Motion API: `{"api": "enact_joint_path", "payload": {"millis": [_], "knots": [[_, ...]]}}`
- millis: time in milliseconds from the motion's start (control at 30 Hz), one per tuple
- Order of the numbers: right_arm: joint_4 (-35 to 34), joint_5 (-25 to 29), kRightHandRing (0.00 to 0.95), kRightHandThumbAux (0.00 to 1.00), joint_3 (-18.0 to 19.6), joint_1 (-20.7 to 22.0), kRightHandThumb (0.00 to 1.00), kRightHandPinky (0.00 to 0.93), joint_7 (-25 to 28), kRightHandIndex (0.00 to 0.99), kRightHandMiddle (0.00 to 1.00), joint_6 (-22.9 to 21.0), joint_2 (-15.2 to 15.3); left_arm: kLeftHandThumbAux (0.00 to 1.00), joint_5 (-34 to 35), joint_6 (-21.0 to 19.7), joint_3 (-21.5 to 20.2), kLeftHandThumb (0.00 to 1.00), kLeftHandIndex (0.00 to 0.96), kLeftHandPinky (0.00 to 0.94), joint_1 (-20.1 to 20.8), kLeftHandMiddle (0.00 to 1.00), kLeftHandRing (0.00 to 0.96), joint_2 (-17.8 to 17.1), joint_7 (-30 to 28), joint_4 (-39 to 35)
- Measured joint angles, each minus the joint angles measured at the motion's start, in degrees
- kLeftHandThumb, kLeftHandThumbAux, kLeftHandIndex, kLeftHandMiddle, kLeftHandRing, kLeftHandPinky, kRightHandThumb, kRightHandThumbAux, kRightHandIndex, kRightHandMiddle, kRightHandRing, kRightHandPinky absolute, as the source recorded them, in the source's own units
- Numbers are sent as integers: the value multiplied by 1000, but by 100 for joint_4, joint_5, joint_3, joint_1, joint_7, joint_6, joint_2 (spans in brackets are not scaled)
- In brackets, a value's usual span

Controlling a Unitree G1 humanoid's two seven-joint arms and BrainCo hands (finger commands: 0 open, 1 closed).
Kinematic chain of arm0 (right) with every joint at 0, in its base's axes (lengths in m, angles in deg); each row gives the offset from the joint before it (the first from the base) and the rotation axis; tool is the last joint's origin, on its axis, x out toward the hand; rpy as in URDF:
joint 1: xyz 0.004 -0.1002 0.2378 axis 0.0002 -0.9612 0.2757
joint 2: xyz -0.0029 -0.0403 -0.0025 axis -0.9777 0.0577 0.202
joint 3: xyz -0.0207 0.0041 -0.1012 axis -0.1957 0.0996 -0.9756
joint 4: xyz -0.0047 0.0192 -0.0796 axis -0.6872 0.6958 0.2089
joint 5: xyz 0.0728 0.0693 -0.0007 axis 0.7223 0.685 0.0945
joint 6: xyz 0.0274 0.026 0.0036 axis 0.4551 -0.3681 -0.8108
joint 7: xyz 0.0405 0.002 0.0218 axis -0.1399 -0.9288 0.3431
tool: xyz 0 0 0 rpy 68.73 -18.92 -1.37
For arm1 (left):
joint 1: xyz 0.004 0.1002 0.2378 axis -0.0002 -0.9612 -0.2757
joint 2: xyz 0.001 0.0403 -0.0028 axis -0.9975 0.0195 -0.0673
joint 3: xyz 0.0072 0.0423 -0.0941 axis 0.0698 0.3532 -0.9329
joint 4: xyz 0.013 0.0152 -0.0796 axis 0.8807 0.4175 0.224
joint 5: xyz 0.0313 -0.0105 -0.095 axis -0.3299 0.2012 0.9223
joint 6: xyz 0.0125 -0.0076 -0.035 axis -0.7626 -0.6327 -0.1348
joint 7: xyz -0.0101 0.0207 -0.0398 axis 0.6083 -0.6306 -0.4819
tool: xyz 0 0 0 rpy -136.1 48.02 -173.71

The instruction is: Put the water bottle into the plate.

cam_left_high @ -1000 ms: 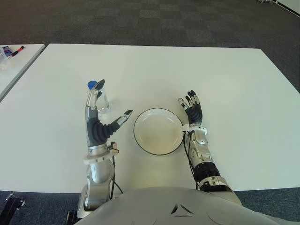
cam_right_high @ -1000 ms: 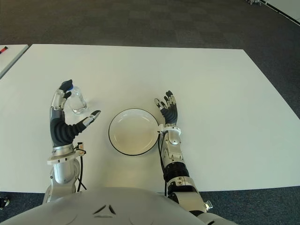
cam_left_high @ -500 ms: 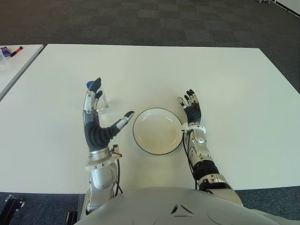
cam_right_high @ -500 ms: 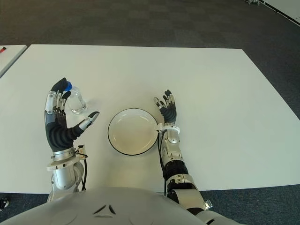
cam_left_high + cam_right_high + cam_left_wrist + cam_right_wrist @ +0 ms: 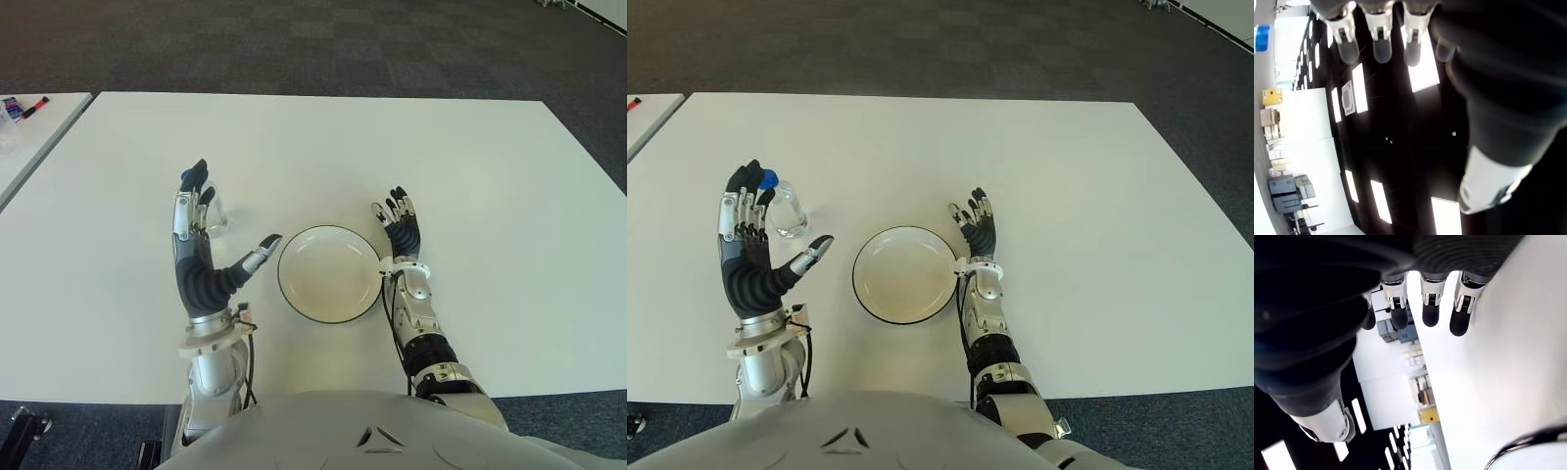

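A small clear water bottle (image 5: 788, 212) with a blue cap (image 5: 769, 179) stands upright on the white table (image 5: 323, 137), left of the plate. The white plate (image 5: 329, 273) with a dark rim holds nothing. My left hand (image 5: 204, 235) is raised above the table in front of the bottle, fingers spread and thumb out toward the plate, holding nothing; its fingers partly cover the bottle in the left eye view. The blue cap (image 5: 1262, 37) shows at the edge of the left wrist view. My right hand (image 5: 400, 227) shows just right of the plate's rim, fingers straight and open.
A second white table (image 5: 29, 137) stands at the far left with small coloured items (image 5: 22, 106) on it. Dark carpet (image 5: 323, 44) lies beyond the table's far edge.
My left hand has risen and drawn back a little toward me, its fingers spreading wider. The bottle, the plate and my right hand have stayed where they were.
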Motion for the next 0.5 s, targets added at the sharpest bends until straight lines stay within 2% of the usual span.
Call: {"api": "enact_joint_path", "payload": {"millis": [133,267,333,400,500], "knots": [[12,-1,49,758,13,7,52,93,-32,66,66,38,0,861,365,732,-304,0,115,98,-669,113,87,-173,-38,-85],[57,-2,50,759,24,16,51,95,-54,67,67,60,0,859,927,1090,-761,0,117,104,-1038,116,89,-439,-152,-51],[91,-2,51,759,28,24,49,96,-60,69,68,63,0,840,1242,1084,-839,0,112,160,-1097,125,111,-513,-224,-100],[123,-2,51,759,28,27,48,96,-60,70,69,65,0,821,1542,915,-804,0,110,178,-1071,133,123,-525,-338,-189],[130,-1,51,757,25,36,47,95,-60,70,69,90,9,778,1764,457,-868,0,105,183,-627,142,133,-534,-416,-171]]}}
